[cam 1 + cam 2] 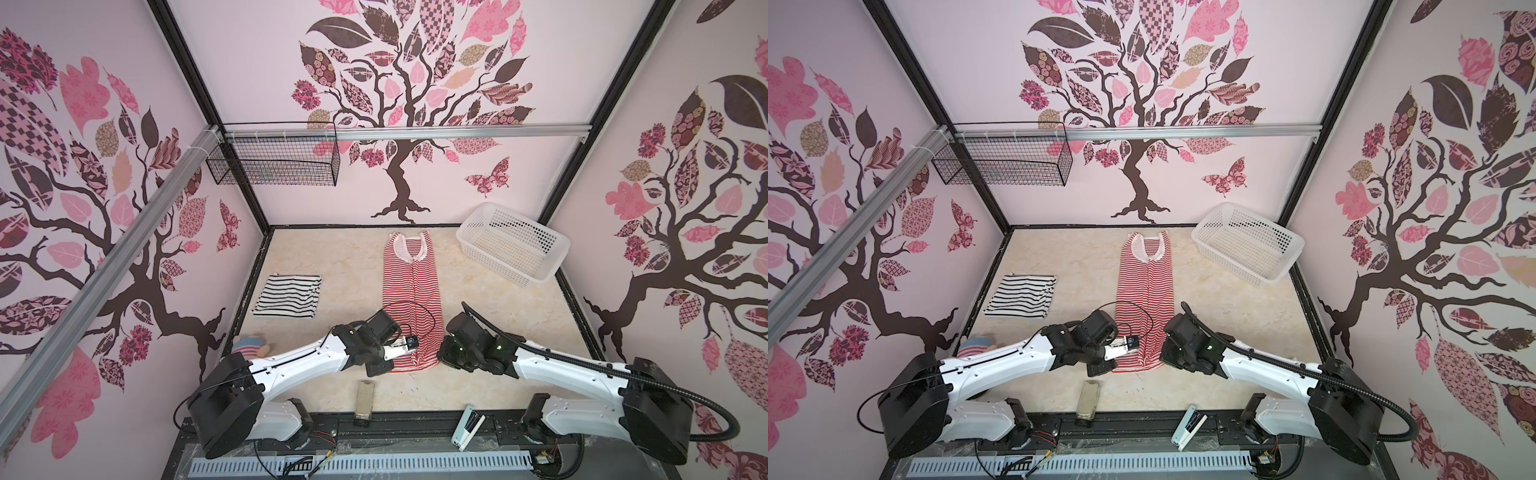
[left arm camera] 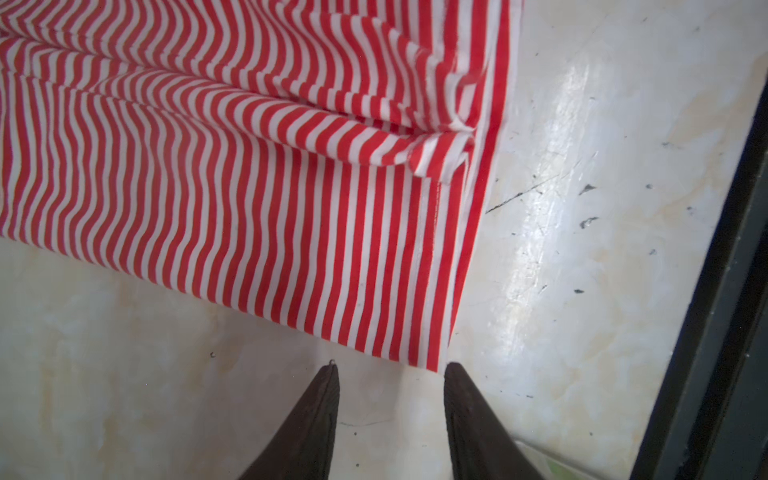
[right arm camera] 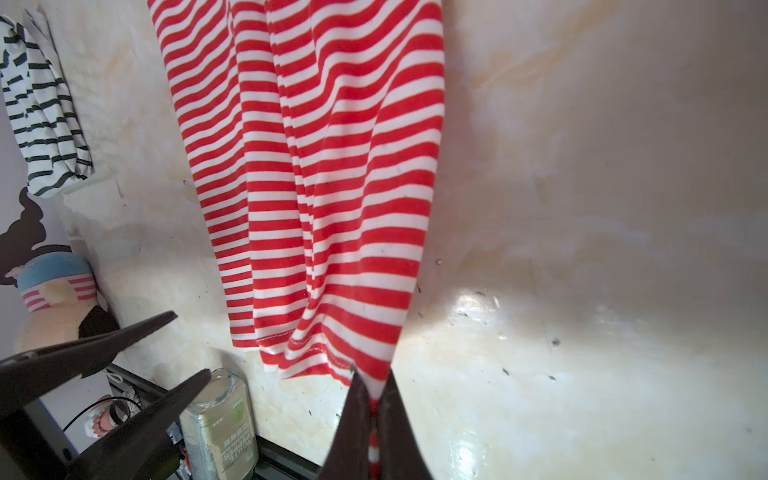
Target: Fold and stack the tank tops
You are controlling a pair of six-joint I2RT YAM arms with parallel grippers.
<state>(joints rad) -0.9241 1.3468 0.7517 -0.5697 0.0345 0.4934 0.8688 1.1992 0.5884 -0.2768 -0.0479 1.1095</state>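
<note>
You have two baskets in view. The white lattice basket [image 1: 555, 249] sits at the back right of the table [image 1: 498, 316], showing only its own perforated floor. The black wire basket [image 1: 274, 162] hangs from the rail at back left, and its contents cannot be made out. A glass jar [image 3: 220, 419] with pale contents lies at the front edge; its label reads "WHITE PEPPER", upside down to the right wrist camera.

The red-and-white tank top [image 1: 409, 291] lies lengthwise mid-table, folded narrow, neckline toward the back wall. Your right gripper [image 3: 372, 374] is pinched tight on its hem corner. Your left gripper [image 2: 391, 365] stands part open and holds nothing — tips just beside the other hem corner. The black-and-white tank top [image 1: 289, 296] lies folded at left, well apart
</note>
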